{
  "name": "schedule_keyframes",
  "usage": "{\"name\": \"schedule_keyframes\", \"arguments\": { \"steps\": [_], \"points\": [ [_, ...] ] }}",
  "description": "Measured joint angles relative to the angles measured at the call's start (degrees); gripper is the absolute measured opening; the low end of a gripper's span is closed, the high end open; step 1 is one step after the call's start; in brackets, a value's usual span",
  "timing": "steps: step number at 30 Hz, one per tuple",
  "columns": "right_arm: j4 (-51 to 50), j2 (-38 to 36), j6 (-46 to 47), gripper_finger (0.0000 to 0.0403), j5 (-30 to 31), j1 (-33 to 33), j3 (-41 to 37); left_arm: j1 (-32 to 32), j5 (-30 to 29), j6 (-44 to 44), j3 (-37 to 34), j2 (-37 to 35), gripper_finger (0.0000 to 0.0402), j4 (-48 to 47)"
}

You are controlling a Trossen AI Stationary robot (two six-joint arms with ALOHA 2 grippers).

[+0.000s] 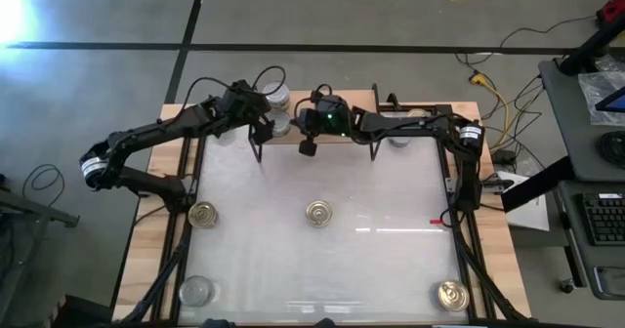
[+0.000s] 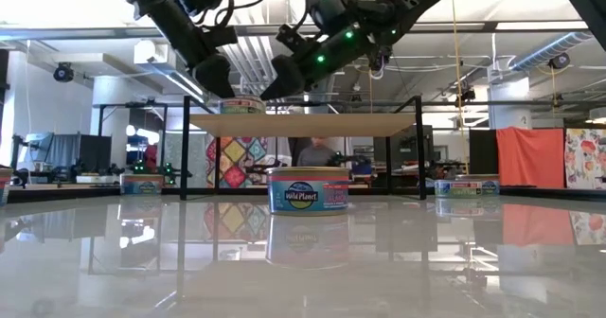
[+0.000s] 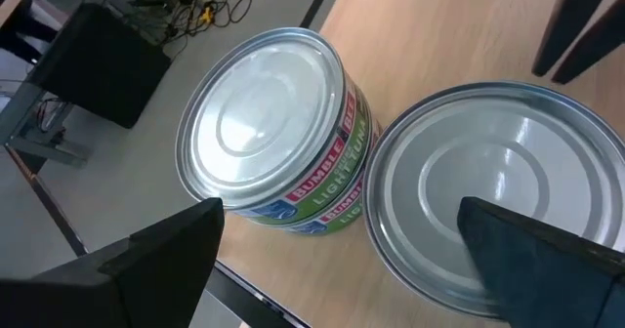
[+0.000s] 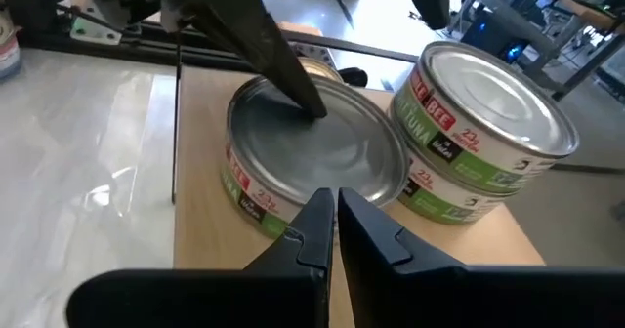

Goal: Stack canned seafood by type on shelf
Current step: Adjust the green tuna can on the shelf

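- High view: left end effector (image 1: 262, 113) hanging wide open over silver-top cans (image 1: 278, 123) sitting at shelf (image 1: 332, 144) left end.
- Right end effector (image 1: 307, 146) closed, empty, hovering beside them.
- Gold-top cans (image 1: 318, 212) lying on surface (image 1: 391, 269).

Figure: 1 table (image 1: 391, 186) carrying 1 shelf (image 2: 379, 125), with 2 arms (image 1: 146, 138) above it. Gold-topped tins (image 1: 319, 212) number at least 4. Silver-topped tins (image 3: 264, 123) number 4 for certain: 1 stack of 2, 1 single beside it and 1 apart, plus a possible 5th, indistinct.
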Motion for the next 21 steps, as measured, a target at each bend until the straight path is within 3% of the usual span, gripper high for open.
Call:
{"name": "schedule_keyframes", "arguments": {
  "steps": [21],
  "points": [
    [-0.5,0.1,1.1,0.0013,-4.6,0.4,-0.2,-1.0,0.0,-0.4,-0.1,-0.1,0.0400,0.2]
  ]
}}
